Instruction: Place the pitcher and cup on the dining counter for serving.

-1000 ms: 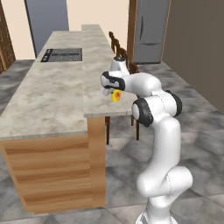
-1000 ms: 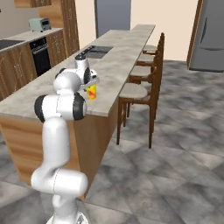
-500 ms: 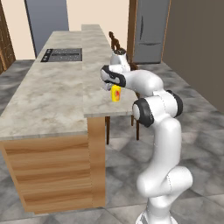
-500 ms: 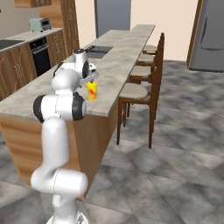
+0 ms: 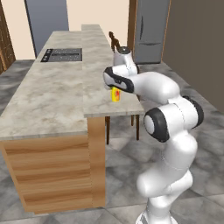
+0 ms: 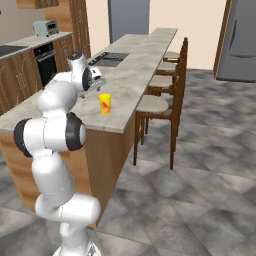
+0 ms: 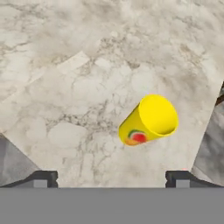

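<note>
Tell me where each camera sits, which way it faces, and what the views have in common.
Left base view: behind the arm on its left, facing along the dining counter; the arm reaches in from the lower right near the cup.
Right base view: behind on its right, facing the counter and stools; the arm rises at the lower left.
Hand view: looks down past the open gripper at the cup.
All three show the cup upright on the counter.

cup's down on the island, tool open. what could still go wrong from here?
1. The cup stands near the dining counter's corner on the stool side; a knock could send it off the edge.
2. The open tool has already backed off up and to the cup's left, so a pull-away is unlikely to clip it; retreating upward looks safer.
</note>
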You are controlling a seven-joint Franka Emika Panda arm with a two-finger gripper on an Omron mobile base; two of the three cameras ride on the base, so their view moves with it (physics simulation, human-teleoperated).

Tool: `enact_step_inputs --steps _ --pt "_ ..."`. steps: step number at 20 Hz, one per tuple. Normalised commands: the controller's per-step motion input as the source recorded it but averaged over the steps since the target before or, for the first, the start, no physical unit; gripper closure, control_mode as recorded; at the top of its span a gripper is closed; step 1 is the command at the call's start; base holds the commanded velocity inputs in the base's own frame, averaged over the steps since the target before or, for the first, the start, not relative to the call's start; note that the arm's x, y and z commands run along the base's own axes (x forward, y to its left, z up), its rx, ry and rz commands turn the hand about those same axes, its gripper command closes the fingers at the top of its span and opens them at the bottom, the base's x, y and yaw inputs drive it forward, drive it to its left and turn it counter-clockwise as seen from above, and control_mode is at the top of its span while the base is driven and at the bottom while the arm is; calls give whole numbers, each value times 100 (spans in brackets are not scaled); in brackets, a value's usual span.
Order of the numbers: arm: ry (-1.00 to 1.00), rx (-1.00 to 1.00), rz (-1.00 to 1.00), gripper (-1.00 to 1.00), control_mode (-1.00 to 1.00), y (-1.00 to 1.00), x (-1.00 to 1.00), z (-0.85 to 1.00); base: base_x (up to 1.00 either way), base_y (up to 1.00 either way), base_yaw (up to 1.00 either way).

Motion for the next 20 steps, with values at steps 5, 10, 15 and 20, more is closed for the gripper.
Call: enact_step_inputs --steps 5,10,15,20 --pt "-19 0 -12 -100 -100 0 -100 -1 0 0 0" --pt "-2 4 -15 -100 -100 0 -100 21 0 0 0" --pt "4 21 -9 -100 -100 -33 -100 26 0 0 0" --pt "1 18 0 -100 -100 -44 -100 22 0 0 0"
